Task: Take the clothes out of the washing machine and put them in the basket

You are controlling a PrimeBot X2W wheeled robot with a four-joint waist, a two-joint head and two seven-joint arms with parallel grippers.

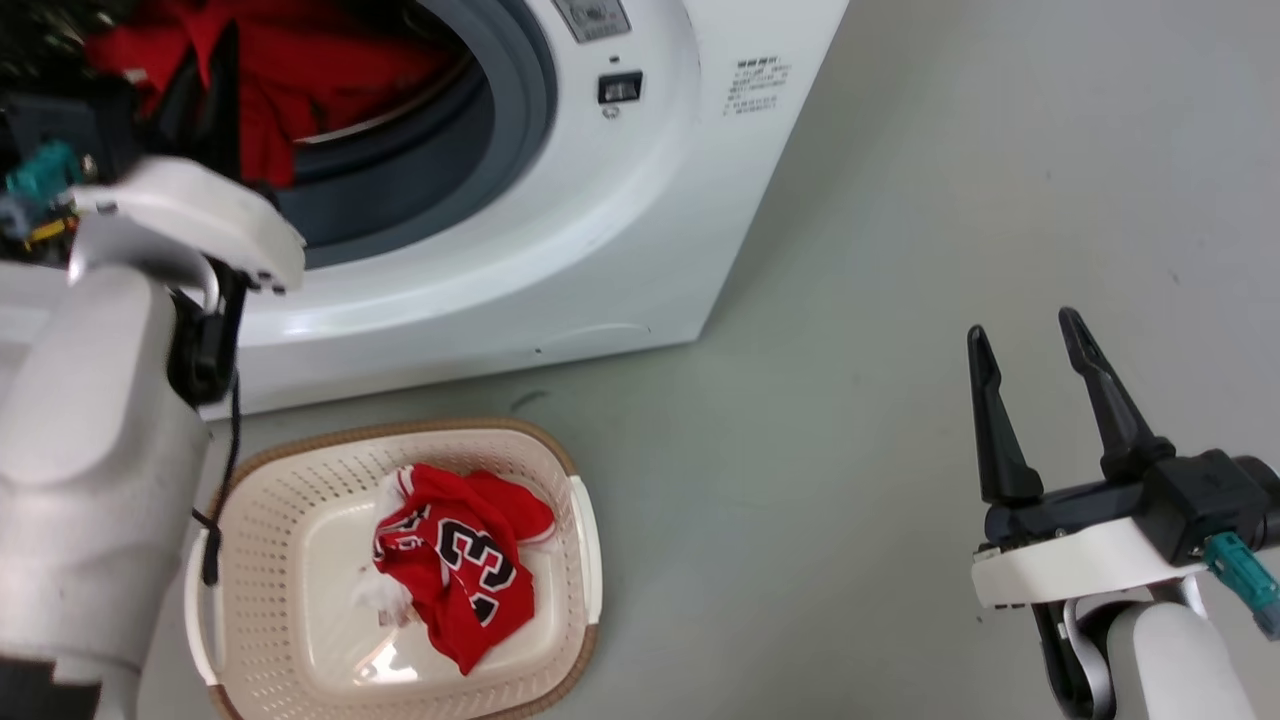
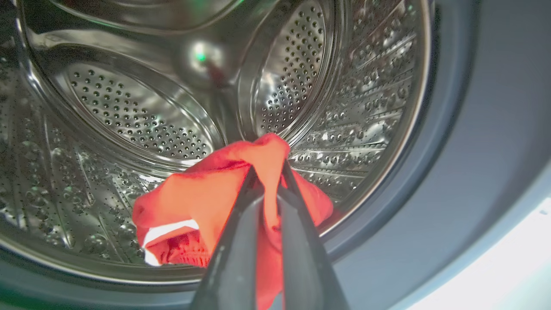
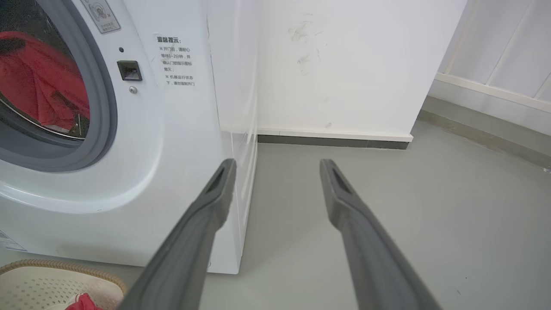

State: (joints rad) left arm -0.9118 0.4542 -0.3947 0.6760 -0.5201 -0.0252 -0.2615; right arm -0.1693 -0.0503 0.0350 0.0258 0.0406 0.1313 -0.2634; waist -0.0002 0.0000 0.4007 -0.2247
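Inside the washing machine (image 1: 600, 220), the left gripper (image 2: 267, 168) pinched a red garment (image 2: 202, 198); the right gripper (image 1: 1022, 328) hung open.

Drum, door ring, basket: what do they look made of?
Drum: polished steel by the look; mirror-like reflections, punched holes.
Door ring: probably rubber; matte grey, no glare.
Basket: cream plastic, slight sheen, moulded holes. Its brown rim looks woven; whether natural fibre or a plastic imitation is unclear.
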